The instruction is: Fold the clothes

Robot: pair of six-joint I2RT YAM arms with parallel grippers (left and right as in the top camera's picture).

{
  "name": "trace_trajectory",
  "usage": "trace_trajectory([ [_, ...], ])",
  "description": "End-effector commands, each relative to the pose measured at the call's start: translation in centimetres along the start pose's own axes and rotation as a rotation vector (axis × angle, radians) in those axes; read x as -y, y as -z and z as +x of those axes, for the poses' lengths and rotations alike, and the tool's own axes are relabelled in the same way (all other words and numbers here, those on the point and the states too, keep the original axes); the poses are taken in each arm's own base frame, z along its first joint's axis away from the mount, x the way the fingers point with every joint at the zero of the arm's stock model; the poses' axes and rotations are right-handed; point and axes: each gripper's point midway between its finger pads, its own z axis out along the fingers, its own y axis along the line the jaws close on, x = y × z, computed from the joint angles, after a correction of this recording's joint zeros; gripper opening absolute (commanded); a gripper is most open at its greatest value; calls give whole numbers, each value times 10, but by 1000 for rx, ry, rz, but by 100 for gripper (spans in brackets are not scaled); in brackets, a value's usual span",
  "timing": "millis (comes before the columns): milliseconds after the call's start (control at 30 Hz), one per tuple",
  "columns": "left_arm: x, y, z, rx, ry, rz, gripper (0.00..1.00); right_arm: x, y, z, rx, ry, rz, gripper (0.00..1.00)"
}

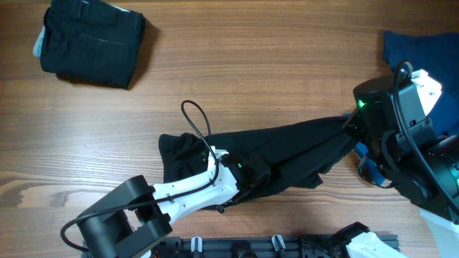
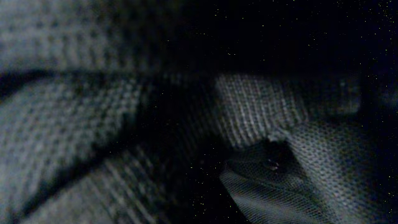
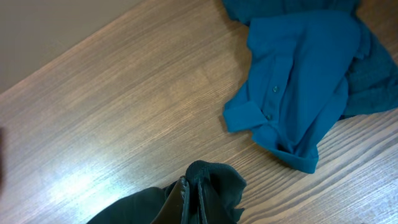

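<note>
A black garment (image 1: 287, 147) lies stretched across the table between my two grippers. My right gripper (image 3: 189, 186) is shut on a bunched corner of this black cloth (image 3: 214, 180), holding the garment's right end (image 1: 337, 129) high above the wood. My left gripper (image 1: 251, 172) sits pressed into the garment's lower middle. The left wrist view shows only dark woven fabric (image 2: 93, 124) close up, and its fingers are hidden. A blue shirt (image 3: 298, 87) lies crumpled behind the right gripper, at the table's far right (image 1: 416, 46).
A folded black garment (image 1: 90, 43) rests at the table's back left corner. A black cable (image 1: 197, 118) loops up from the left arm over the garment's left end. A dark rail (image 1: 287, 244) runs along the front edge.
</note>
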Motion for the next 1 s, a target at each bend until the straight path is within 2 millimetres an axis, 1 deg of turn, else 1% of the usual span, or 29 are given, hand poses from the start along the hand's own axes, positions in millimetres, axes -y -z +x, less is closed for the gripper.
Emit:
trace_trajectory([
  [0,-5,4,0,12,3,-8,7,0,3,-7,27,4,-2,5],
  [33,-5,7,-1,14,5,-3,4,0,3,-7,27,4,-2,5],
  [100,-6,14,-3,21,8,7,4,0,3,-7,28,3,-3,5],
  [333,-9,54,-14,68,34,87,4,0,3,-7,29,3,-4,5],
  [467,-16,93,-22,110,58,163,4,-1,3,-6,22,7,-9,5],
  [500,-22,117,-26,140,75,218,4,-2,3,-5,15,8,-14,5],
  [633,-39,161,-32,206,112,322,4,-4,3,-2,1,27,-25,5],
  [733,-58,190,-35,267,141,382,4,-3,3,-2,-2,29,-21,4],
  [767,-68,201,-36,294,154,402,4,-3,3,-1,-3,30,-20,4],
  [833,-82,216,-38,333,173,426,4,-3,3,-1,-3,30,-21,4],
  [967,-116,249,-41,423,220,468,4,0,5,-1,0,34,-24,4],
])
